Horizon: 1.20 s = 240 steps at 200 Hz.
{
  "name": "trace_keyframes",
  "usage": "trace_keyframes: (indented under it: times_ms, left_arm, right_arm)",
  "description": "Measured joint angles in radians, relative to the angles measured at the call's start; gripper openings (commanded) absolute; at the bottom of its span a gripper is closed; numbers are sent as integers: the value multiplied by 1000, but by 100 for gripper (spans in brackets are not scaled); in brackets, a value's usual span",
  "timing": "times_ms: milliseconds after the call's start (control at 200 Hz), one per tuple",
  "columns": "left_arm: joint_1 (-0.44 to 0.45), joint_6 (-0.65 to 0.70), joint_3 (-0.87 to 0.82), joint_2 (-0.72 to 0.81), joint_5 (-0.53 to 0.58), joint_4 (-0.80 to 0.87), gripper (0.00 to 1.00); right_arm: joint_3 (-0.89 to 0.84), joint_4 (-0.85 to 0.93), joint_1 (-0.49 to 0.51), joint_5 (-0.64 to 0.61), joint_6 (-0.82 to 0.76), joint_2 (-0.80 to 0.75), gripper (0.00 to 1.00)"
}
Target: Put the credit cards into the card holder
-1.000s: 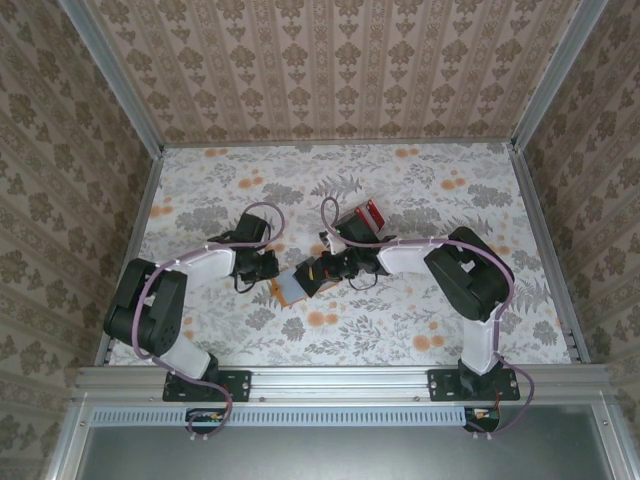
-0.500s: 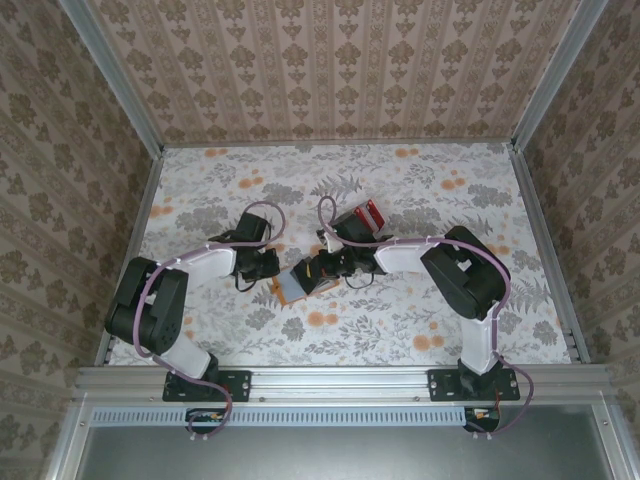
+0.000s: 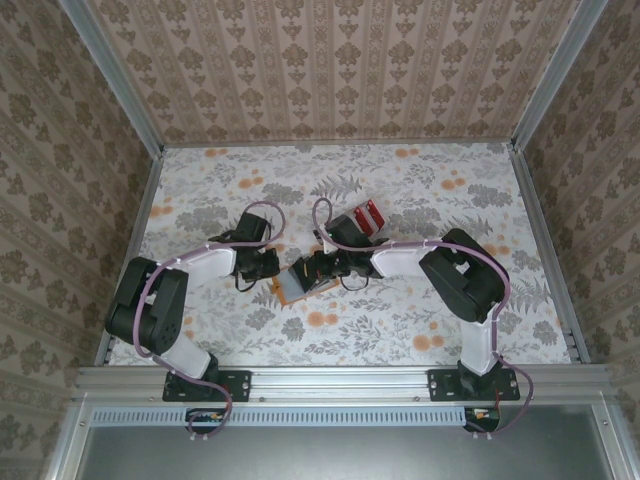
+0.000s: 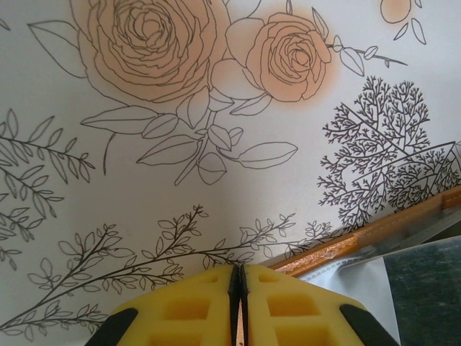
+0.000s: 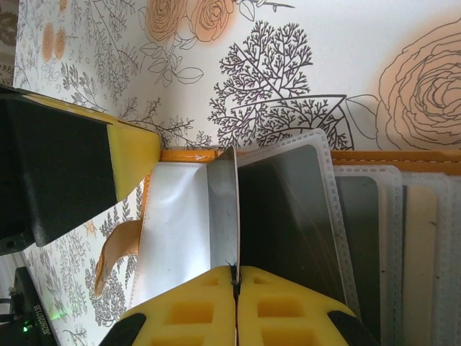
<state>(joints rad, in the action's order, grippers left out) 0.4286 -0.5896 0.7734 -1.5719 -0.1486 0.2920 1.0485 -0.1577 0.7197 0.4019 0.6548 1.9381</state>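
The card holder (image 3: 292, 286) lies open on the flowered table, orange-edged with grey lining (image 5: 176, 223) and clear sleeves (image 5: 288, 216). My right gripper (image 3: 313, 269) hangs over it, shut on a thin credit card (image 5: 234, 209) seen edge-on, whose far end reaches the sleeve by the holder's orange edge. My left gripper (image 3: 272, 270) is at the holder's left corner, jaws pressed together (image 4: 238, 268) with an orange sliver between the pads. The holder's orange rim (image 4: 374, 234) runs off to their right. More red credit cards (image 3: 369, 214) lie behind the right arm.
The red cards rest by a dark object (image 3: 345, 224) just beyond the right wrist. An orange strap (image 5: 117, 249) of the holder curls out on its open side. Walls close the table (image 3: 450, 180) on three sides; bare floral surface lies on the far side and to the right.
My right gripper has moved a little to the left with the card, closer over the holder. The left gripper and the holder have stayed put.
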Motion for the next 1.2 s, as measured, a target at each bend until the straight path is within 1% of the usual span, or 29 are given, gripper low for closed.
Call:
trace_keyframes:
  times_ms: [380,430,520,575,615,675,995,1090,1200]
  left_arm:
    - [0,0,0,0,0,0,12]
    - [0,0,0,0,0,0,12]
    - [0,0,0,0,0,0,12]
    - [2,0,0,0,0,-2,12]
    - [3,0,0,0,-2,-5,12]
    - [3,0,0,0,-4,-5,12]
    - [5,0,1,-2,-12,-6,11]
    - [7,0,1,-2,-13,-6,11]
    - [9,0,1,-2,-13,-7,11]
  right_arm:
    - [2,13,40,-88,-26,-17,8]
    - [2,15,42,-91,-26,-20,12]
    - [2,29,47,-107,-30,-23,26]
    - [2,34,49,-113,-26,-29,33]
    - [1,45,51,-123,-31,-39,36]
    - [0,58,54,-135,-33,-46,38]
    - [17,152,58,-183,-84,-68,43]
    - [24,184,58,-200,-106,-73,46]
    - [25,212,58,-216,-127,-84,46]
